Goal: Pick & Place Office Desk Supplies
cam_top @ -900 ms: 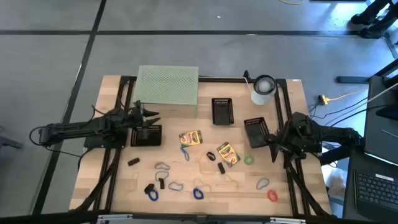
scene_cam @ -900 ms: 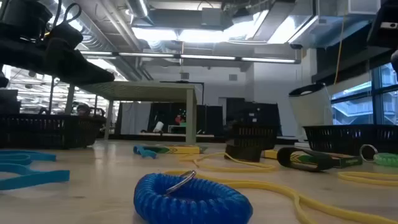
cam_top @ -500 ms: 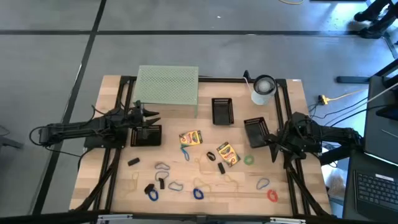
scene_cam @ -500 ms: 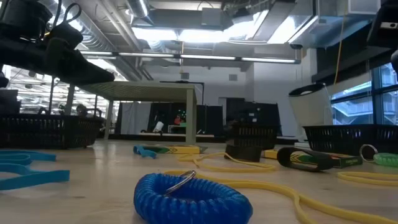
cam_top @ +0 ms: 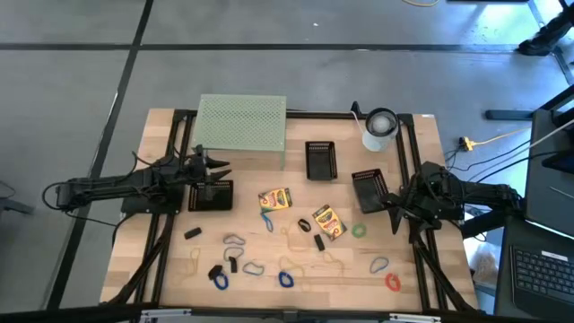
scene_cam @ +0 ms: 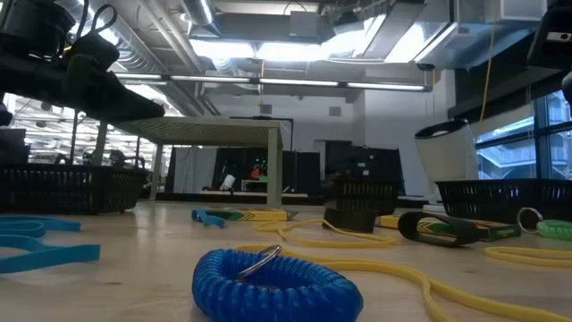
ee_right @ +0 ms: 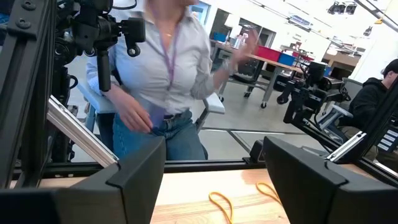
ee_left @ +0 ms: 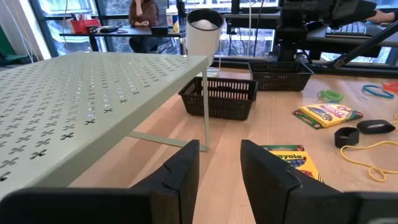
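Across the frame's lower middle the office desk supplies [cam_top: 296, 242] lie scattered, so the half-open, empty left gripper [cam_top: 218, 170] and wide-open right gripper [cam_top: 392, 220] should probably each descend squarely over one item.

Pale wood counter [cam_top: 170, 269], matt, faint grain. Perforated sheet-metal stand [cam_top: 241, 122], matt pale-green paint. Black mesh baskets [cam_top: 320, 161], wire or plastic, hard to tell. Glossy printed card crayon boxes [cam_top: 275, 198]. Coiled blue plastic loop [scene_cam: 275, 283], shiny, with metal ring. Matt dark left tool [ee_left: 219, 169].
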